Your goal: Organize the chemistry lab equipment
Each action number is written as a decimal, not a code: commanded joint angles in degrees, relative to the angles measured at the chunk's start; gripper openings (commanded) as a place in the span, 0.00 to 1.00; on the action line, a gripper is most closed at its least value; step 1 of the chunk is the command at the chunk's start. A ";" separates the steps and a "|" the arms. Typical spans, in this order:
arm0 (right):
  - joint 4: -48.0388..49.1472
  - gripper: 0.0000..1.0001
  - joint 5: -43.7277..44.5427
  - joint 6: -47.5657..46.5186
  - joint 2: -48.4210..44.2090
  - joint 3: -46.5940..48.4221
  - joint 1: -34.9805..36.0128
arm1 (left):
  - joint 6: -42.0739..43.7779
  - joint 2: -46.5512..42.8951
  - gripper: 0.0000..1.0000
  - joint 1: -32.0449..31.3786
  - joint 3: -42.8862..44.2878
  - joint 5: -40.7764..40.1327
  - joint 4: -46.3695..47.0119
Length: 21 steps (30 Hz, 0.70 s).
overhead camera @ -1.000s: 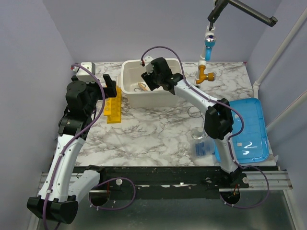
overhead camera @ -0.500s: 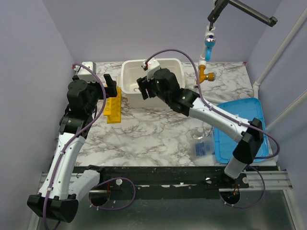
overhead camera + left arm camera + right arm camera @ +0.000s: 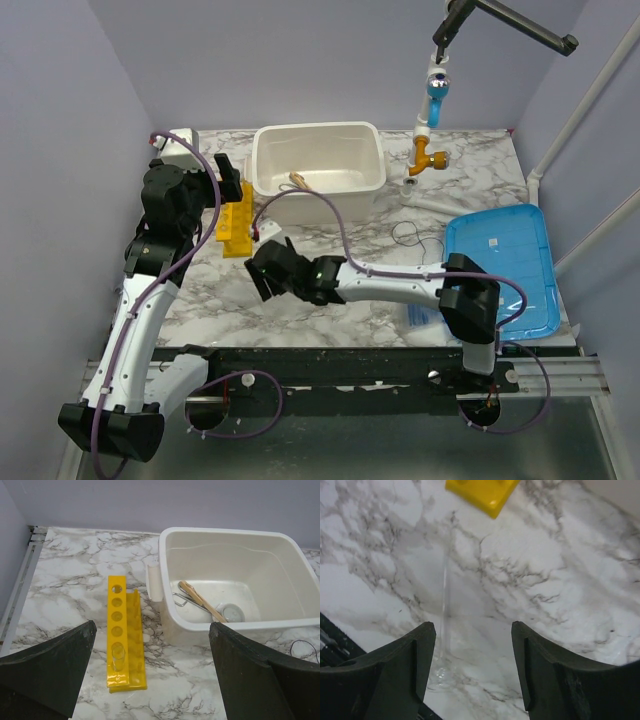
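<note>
1. My left gripper (image 3: 151, 625) stood wide apart, held nothing and hung over the table's (image 3: 330, 255) 10 o'clock side.
2. Below it the rack (image 3: 125, 640) lay on the marble, just beside the tub (image 3: 235, 625), at the tub's 9 o'clock.
3. The tub sat at the table's 12 o'clock. In it lay the tongs (image 3: 181, 599) with the stick (image 3: 200, 600) across them, and a round glass piece (image 3: 231, 613) at the stick's 4 o'clock end.
4. My right gripper (image 3: 471, 627) was low over the marble at the table's 8 o'clock, its jaws apart and clamped on nothing.
5. A clear tube (image 3: 444, 595) lay on the marble under it, near the 9 o'clock finger (image 3: 380, 680); whether they touched, I could not tell.
6. The bag (image 3: 422, 316) lay at the table's 4 o'clock, partly hidden by my right arm (image 3: 400, 290), beside the tray (image 3: 520, 240).
</note>
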 commanded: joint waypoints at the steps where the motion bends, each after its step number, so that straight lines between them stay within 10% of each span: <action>1: -1.60 0.69 2.26 3.83 4.33 2.51 5.24 | -0.46 -0.03 0.99 0.49 0.32 -1.62 -0.30; 21: -5.21 0.46 5.62 1.92 17.96 8.13 9.12 | -0.64 -0.71 0.98 0.84 0.50 -0.54 -0.21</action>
